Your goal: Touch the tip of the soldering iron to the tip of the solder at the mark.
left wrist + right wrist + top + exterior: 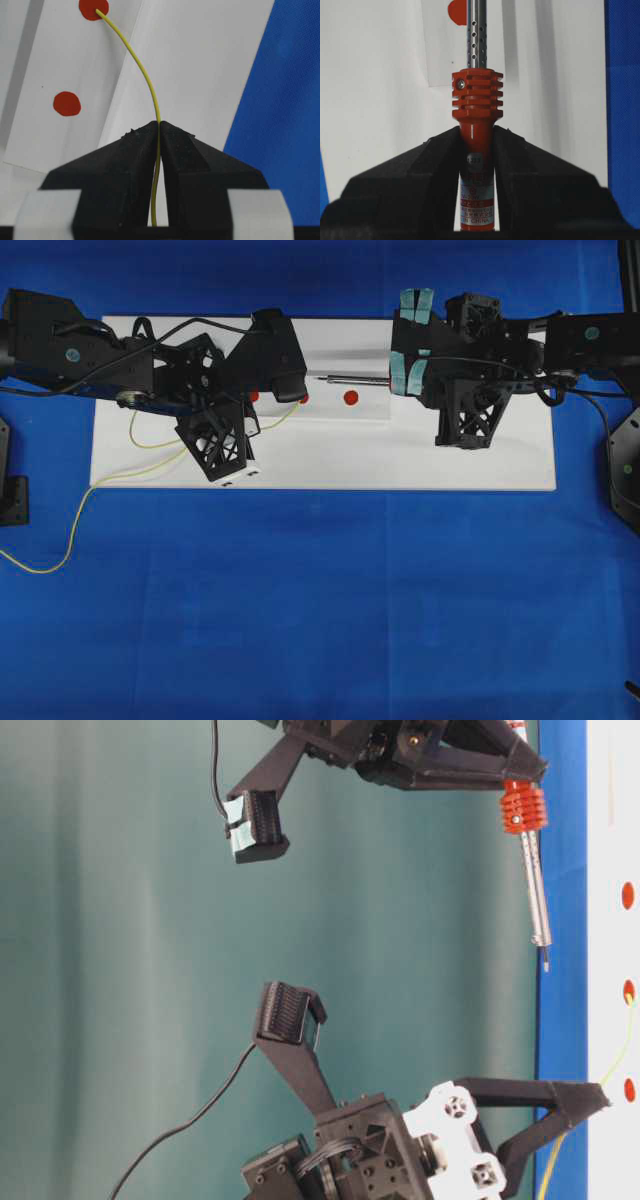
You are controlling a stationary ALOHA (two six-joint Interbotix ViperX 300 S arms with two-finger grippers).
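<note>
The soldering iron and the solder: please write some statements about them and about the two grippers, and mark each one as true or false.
1. The left gripper is shut on the solder. True.
2. The tip of the solder lies at a red mark. True.
3. The right gripper is open and holds nothing. False: it is shut on the soldering iron, around its orange-red body.
4. The tip of the soldering iron already touches the tip of the solder. False: in the overhead view the iron's tip is apart from it, with a gap between them.
5. The white board carries three red marks. True.
</note>
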